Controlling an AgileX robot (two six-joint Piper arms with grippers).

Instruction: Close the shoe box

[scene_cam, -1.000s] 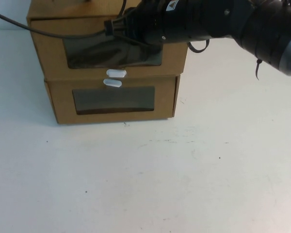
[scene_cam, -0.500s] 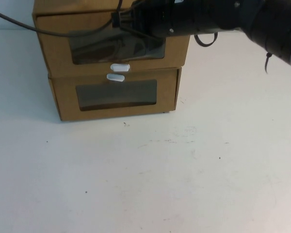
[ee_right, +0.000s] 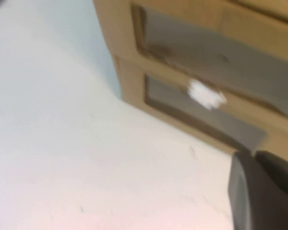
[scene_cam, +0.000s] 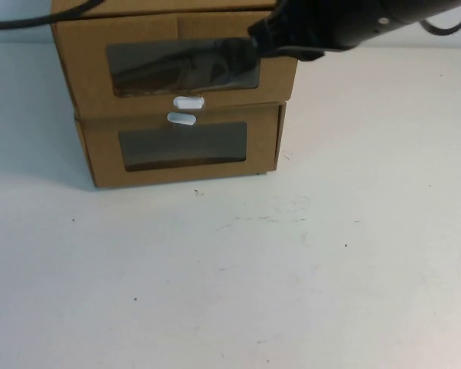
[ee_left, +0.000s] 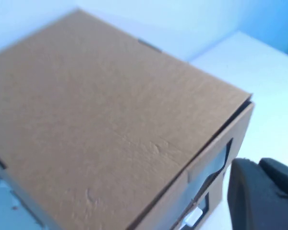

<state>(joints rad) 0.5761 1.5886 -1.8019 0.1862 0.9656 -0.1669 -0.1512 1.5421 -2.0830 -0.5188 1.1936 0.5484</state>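
The shoe box is the upper of two stacked brown cardboard boxes, with a wide window and a white tab at its front's bottom edge. Its front panel sits about flush under the top's front edge. A black arm comes in from the upper right, and its end overlaps the panel's upper right corner. In the right wrist view my right gripper hangs in front of the box, fingers together and holding nothing. My left gripper hovers beside the box top, near the front right corner, fingers together and holding nothing.
The lower box is slightly narrower, with a smaller window and a white tab at its front's top edge. The white table stretches out in front. A black cable crosses the upper left corner.
The black arm has risen up and to the right, uncovering the shoe box's window. Both boxes now stand slightly farther back on the table.
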